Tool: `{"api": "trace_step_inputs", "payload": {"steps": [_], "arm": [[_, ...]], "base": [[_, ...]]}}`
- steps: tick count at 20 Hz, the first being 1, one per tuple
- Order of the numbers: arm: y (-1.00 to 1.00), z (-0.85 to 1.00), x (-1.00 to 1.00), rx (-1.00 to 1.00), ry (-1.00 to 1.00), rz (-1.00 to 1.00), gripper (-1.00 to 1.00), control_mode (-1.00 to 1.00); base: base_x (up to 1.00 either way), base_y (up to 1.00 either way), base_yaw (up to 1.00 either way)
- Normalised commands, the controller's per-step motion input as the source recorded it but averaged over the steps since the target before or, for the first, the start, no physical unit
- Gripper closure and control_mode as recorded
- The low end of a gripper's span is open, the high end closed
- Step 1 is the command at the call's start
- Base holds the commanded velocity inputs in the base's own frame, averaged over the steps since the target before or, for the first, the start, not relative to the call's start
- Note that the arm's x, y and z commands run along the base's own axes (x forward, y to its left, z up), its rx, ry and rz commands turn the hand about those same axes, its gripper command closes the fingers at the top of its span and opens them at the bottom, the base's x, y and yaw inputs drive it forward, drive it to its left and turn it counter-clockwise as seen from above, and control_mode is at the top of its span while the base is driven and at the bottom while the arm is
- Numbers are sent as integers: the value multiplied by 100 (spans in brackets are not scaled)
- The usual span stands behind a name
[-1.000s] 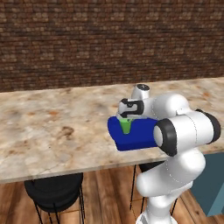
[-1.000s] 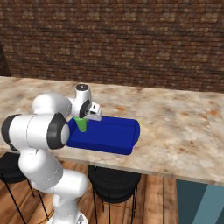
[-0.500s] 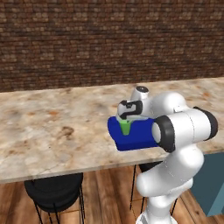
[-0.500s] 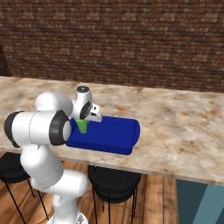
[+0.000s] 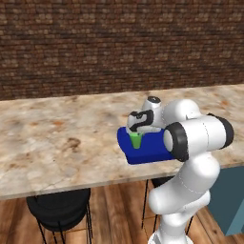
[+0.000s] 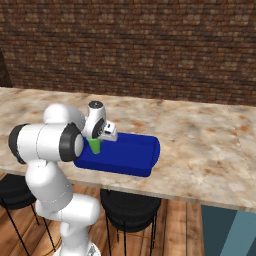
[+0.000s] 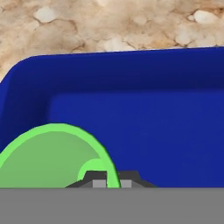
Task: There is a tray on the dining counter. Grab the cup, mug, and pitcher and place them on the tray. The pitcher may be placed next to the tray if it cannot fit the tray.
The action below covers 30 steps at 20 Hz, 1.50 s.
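Change: between the earlier pictures and now the arm barely shifts; the hand (image 5: 137, 135) stays low over the tray (image 5: 155, 152), right of centre in the left base frame.
Hand: pressed together, pinching the cup's rim, one tip inside and one outside, as the hand view shows at its bottom edge.
Cup: the cup (image 7: 52, 156) is green, lower left of the hand view, over the tray's blue floor; whether its base touches the floor I cannot tell.
Tray: the tray lies on the table (image 6: 215, 150), near its front edge, left of centre in the right base frame.
Meaning: by my judgement the cup is at its drop spot; letting go is the step in hand, and mug and pitcher are left to fetch.
Around: brick wall (image 5: 95, 43) across the top; black stools (image 6: 131, 207) under the table; wood floor (image 5: 114, 209) below.
In the way: nothing stands in the tray by the cup; the rim (image 7: 26, 74) curves close at the upper left of the hand view, so a tilted release could tip the cup against it.
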Motion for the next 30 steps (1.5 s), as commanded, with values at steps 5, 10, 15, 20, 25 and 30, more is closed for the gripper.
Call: {"api": "trace_step_inputs", "payload": {"steps": [5, 10, 15, 20, 25, 30], "arm": [[0, -15, 9, 0, 0, 0, 100, -100], [0, -15, 7, 0, 0, 0, 100, -100], [0, -3, 1, 0, 1, 0, 100, -100], [0, 0, 0, 0, 0, 0, -100, -100], [0, 0, 0, 0, 0, 0, -100, -100], [0, 6, 9, 0, 0, 0, -100, -100]], "base": [[0, 0, 0], [0, 0, 0], [0, 0, 0], [0, 0, 0], [0, 0, 0], [0, 0, 0]]}}
